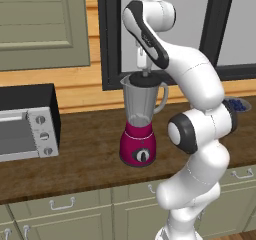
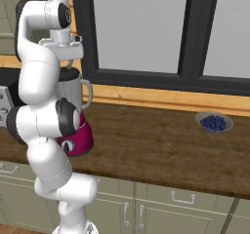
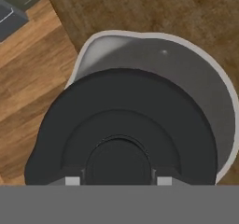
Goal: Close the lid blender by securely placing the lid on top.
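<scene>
The lid [image 3: 123, 134] is held at its raised centre knob between the closed-in fingers of the gripper [image 1: 146, 74], directly below the hand and just above the mouth of the blender [image 1: 141, 121]. In the hand view the black disc is seen offset from the jar's rim: a crescent of open jar is left uncovered beyond it, towards the view's upper right. A short shift that way is judged necessary before a straight descent.

A kitchen: wooden counter [image 1: 90, 149], toaster oven [image 1: 27, 124], blender [image 1: 141, 119], cabinets [image 2: 171, 204] below
</scene>
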